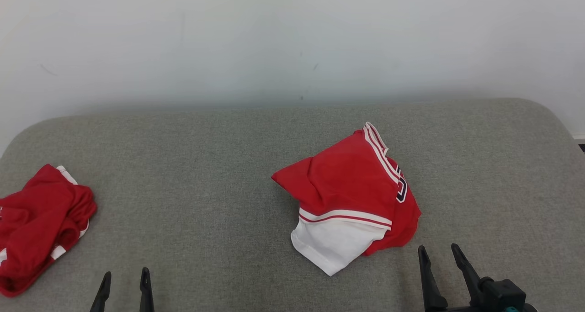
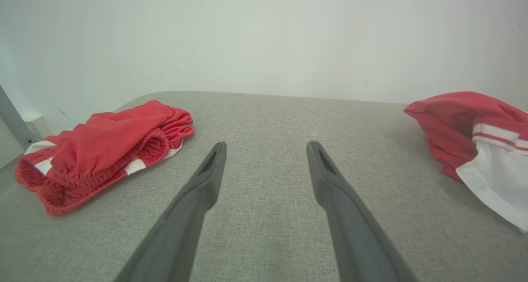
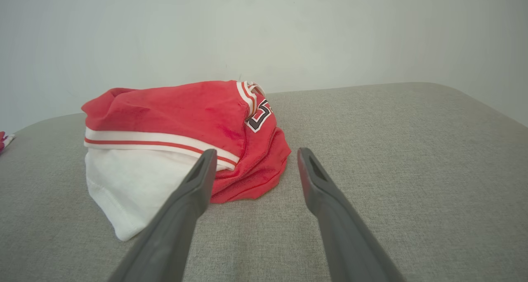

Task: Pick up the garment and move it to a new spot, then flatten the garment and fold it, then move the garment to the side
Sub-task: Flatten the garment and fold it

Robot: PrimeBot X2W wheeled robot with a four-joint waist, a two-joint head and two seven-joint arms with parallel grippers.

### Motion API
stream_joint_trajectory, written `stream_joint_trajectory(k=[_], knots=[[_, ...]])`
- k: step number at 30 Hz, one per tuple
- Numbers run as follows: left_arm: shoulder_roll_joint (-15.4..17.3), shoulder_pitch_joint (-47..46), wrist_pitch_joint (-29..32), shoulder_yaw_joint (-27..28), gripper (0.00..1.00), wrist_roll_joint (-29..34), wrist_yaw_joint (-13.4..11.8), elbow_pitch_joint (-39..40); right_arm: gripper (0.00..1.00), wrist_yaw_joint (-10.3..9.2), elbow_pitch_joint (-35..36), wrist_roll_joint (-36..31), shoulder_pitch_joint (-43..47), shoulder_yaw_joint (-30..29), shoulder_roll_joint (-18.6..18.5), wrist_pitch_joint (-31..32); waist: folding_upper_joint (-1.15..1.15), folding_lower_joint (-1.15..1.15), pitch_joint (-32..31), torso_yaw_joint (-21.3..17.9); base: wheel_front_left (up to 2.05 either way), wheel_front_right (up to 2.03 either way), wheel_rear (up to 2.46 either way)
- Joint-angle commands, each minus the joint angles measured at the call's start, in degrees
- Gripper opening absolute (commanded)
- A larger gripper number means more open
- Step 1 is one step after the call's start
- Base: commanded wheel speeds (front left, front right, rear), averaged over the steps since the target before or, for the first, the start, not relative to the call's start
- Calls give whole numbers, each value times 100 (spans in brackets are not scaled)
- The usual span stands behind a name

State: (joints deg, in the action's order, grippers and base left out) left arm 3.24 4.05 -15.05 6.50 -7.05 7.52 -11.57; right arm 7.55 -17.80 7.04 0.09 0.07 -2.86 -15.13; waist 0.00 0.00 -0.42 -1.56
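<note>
Wall (image 1: 292,38) at the back is plain white, and below it a grey fabric-covered table (image 1: 205,166) with rounded corners carries everything. Biggest thing on it is the garment (image 1: 347,188) — a red and white jersey with striped trim, lying in a rumpled heap a bit right of the middle, white part toward us. Over at the far left edge sits a crumpled red bundle (image 1: 41,220) with an elastic band, well apart from the jersey. Our right pincer (image 1: 437,246) hovers just beside the jersey's near right corner, fingers spread and empty. Our left pincer (image 1: 126,272) is down at the lower left near the bundle — also spread apart, holding nothing.
</note>
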Motion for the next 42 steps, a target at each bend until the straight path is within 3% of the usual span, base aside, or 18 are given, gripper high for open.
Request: stream_joint_trajectory(k=[1,10,19,31,42], knots=[[-15,-61,-14,-7,100,9,-10,-18,100,-12,-13,-13,-12,6,-3,-9,0,0,-2,-7,0,0,0],[8,-404,-14,-634,100,-99,-11,-40,100,-12,-39,16,-76,70,-2,-9,0,0,26,-99,0,0,0],[72,-1178,-15,-1725,100,-379,-10,-406,100,-12,-41,130,-144,119,-3,-8,0,0,168,-446,0,0,0],[152,-1858,-15,-2760,100,-845,-10,-1599,100,-12,-10,368,-302,145,-2,-9,0,0,576,-1266,0,0,0],[127,-2365,-14,-3531,100,-689,-10,-2983,100,-12,-20,468,-419,159,-2,-9,0,0,788,-1588,0,0,0]])
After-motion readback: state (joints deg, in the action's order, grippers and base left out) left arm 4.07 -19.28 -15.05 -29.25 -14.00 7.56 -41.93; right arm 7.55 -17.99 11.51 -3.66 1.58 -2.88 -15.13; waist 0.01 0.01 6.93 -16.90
